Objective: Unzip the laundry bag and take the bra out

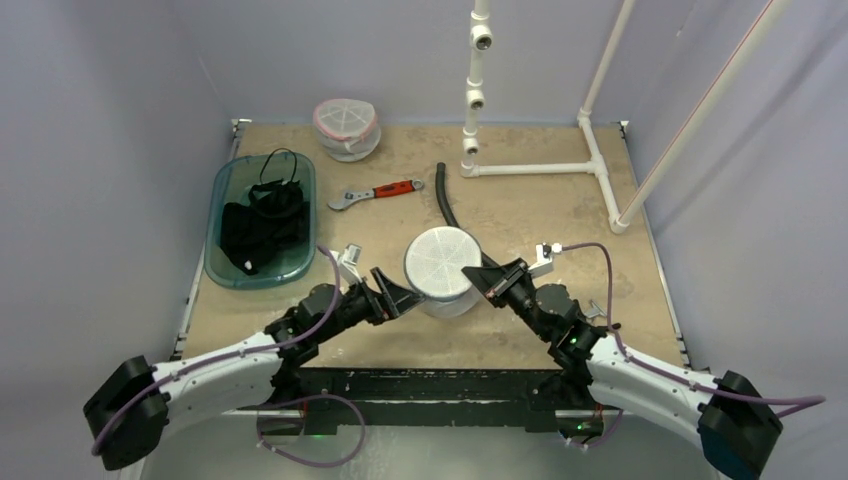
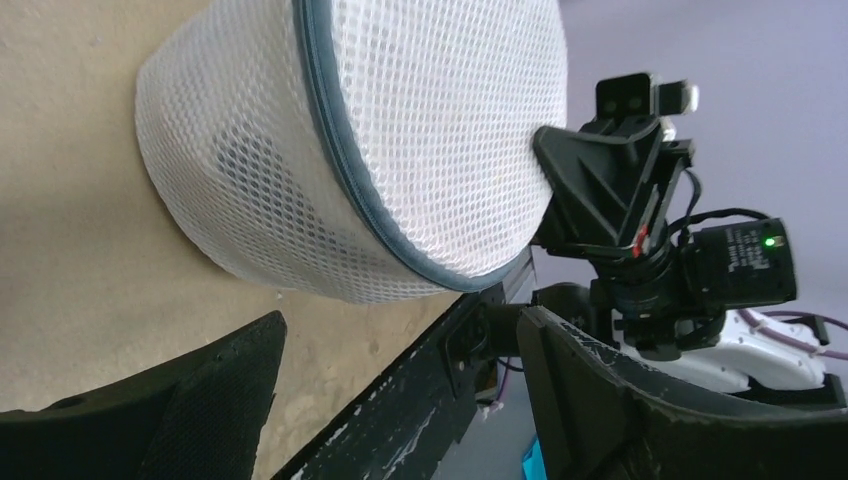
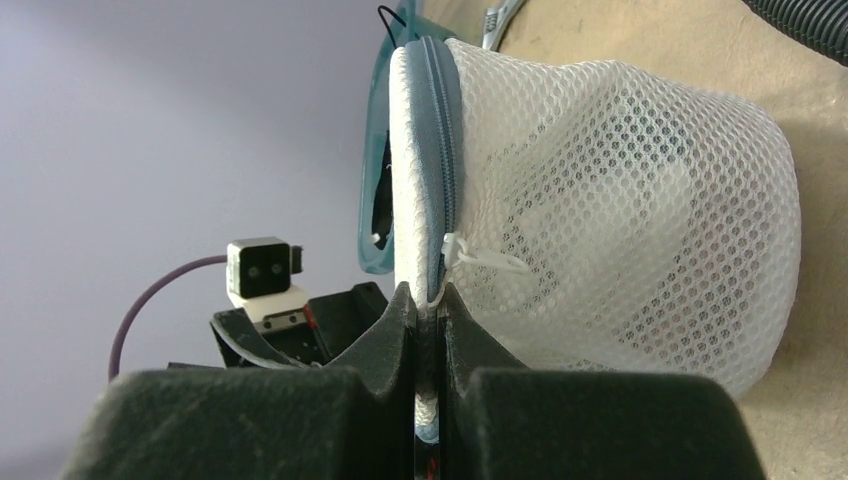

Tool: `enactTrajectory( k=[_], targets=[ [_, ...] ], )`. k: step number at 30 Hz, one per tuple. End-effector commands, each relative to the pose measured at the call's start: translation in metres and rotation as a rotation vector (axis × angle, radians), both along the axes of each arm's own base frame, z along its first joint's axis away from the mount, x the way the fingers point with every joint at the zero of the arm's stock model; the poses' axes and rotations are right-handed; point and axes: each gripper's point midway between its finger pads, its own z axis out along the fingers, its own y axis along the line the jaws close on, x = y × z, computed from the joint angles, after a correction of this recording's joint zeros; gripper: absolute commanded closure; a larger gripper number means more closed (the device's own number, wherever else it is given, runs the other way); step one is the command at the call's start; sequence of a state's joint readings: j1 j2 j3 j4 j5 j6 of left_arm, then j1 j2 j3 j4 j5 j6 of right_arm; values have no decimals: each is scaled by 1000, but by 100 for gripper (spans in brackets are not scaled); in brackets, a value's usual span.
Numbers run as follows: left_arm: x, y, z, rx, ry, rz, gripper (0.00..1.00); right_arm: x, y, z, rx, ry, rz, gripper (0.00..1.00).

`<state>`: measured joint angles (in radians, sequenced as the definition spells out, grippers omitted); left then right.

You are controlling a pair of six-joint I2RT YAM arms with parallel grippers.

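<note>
Pinched tight, the right gripper (image 3: pixel 428 296) has its two fingers pressed together on the rim of the laundry bag (image 3: pixel 620 220). It grips right at the grey zipper (image 3: pixel 446 130), where a white zip tie (image 3: pixel 486 259) loops just past its fingertips. The bag, a round white mesh drum, stands on the table (image 1: pixel 560 270) directly in front of that gripper. The zipper looks closed along the stretch on show. Something shadowy shows through the mesh, but I cannot make out what it is.

On the bag's other side the left gripper (image 1: pixel 392 293) faces it with jaws spread wide and nothing between them. The bag sits just ahead of its fingertips; whether they touch it I cannot tell.

Farther out, beyond the left gripper, lies a teal tub (image 1: pixel 218 195) holding black clothing (image 1: pixel 262 228). Well beyond both grippers are a red-handled wrench (image 1: pixel 376 193), a black hose (image 1: pixel 446 205), a second mesh bag (image 1: pixel 347 128) and a white pipe frame (image 1: pixel 540 168).
</note>
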<state>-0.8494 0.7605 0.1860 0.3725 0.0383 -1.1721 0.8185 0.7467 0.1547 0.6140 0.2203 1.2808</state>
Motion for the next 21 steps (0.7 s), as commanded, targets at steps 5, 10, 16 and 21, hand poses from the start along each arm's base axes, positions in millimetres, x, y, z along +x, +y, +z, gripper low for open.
enactTrajectory(
  k=[5,10,16,21],
  targets=[
    [19,-25,17,-73,11,83,22,-1,-4,12,45,-31,-24,100],
    [28,-29,15,-77,30,116,27,-7,-3,3,-1,-26,7,100],
    [34,-37,13,-60,39,115,40,-14,3,-5,-72,-33,64,100],
    [35,-42,9,-15,28,93,72,-21,9,-5,-113,-55,128,93]
  ],
)
